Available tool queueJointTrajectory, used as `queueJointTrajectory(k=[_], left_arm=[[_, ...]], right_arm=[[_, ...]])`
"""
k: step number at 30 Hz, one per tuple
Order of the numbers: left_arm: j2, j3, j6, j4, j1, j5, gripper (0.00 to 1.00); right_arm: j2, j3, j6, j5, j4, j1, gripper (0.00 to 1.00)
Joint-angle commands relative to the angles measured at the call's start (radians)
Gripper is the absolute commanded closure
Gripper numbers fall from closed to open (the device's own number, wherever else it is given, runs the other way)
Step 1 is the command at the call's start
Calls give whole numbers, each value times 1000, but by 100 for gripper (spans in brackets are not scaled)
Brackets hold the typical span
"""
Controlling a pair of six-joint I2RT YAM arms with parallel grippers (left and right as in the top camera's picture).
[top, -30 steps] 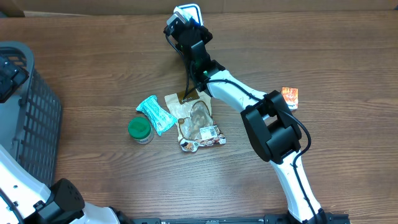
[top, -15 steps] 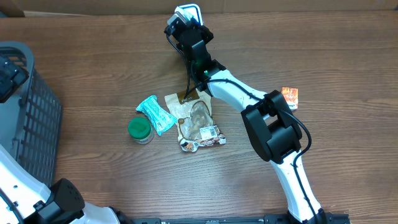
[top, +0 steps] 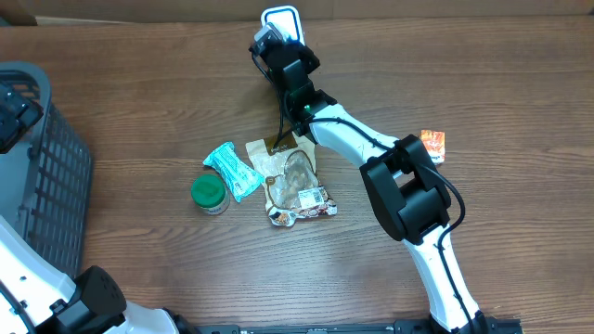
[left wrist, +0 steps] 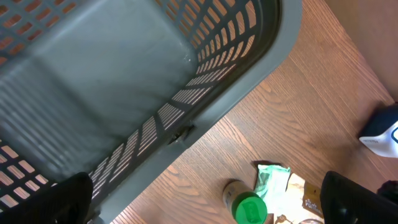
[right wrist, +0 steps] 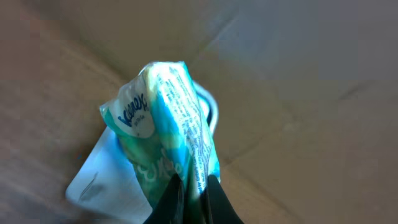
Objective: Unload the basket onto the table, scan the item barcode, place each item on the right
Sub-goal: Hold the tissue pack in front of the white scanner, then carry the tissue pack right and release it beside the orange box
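Right pincer [right wrist: 189, 193] is closed tight on the bottom edge of the tissue pack [right wrist: 168, 118], which hangs just over the white scanner [right wrist: 102, 177] at the far edge of the desk [top: 501, 83]. Left pincer [left wrist: 208, 202] is wide open with nothing in it, parked over the grey basket [left wrist: 261, 68]. Risks: the pinch only catches a thin bit of soft film, so a quick wrist roll could let the pack swing or slip out. I can't tell which face carries the barcode, so it may be pointing away from the scanner window and not read. Room is tight at the back, with the scanner close to the cardboard wall [right wrist: 298, 74]. Below the forearm sit the brown pouch [top: 292, 181], a second teal pack [top: 232, 170] and the green-lidded bottle [top: 209, 193], so keep height there. Open desk lies to the right, apart from the orange packet [top: 432, 145].
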Motion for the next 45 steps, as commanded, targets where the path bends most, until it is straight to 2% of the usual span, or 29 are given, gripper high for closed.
queueJointTrajectory(k=[1,6,11,14,18,21,24,27,33,36,38,39,42,45], left_arm=[[-2,-1,15,-2,-7,6,0],[-2,-1,15,-2,-7,6,0],[-2,-1,15,-2,-7,6,0],[-2,-1,15,-2,-7,6,0],[-2,-1,15,-2,-7,6,0],[-2,-1,15,-2,-7,6,1],[-2,-1,15,-2,-7,6,1],[-2,-1,15,-2,-7,6,0],[-2,-1,15,-2,-7,6,1],[-2,-1,15,-2,-7,6,0],[-2,-1,15,-2,-7,6,0],[-2,-1,15,-2,-7,6,0],[-2,-1,15,-2,-7,6,0],[-2,-1,15,-2,-7,6,0]], right_arm=[[-124,17,157,-55,-84,-3,96],[-261,17,404,-254,-364,-16,96],[-407,17,726,-270,-736,-32,96],[-480,17,840,-269,-974,-54,96],[-524,17,1019,-270,-1254,-143,96],[-523,-5,1128,-273,-1389,-245,96],[-523,-65,1172,-276,-1432,-358,96],[-523,-146,1170,-324,-1404,-460,96],[-523,-297,1042,-545,-1262,-601,96],[-523,-355,1035,-587,-1217,-639,96],[-523,-385,1035,-587,-1203,-656,89],[-523,-399,1035,-587,-1197,-663,82],[-523,-418,1034,-583,-1198,-676,53],[-523,-415,1009,-584,-1201,-678,44]])
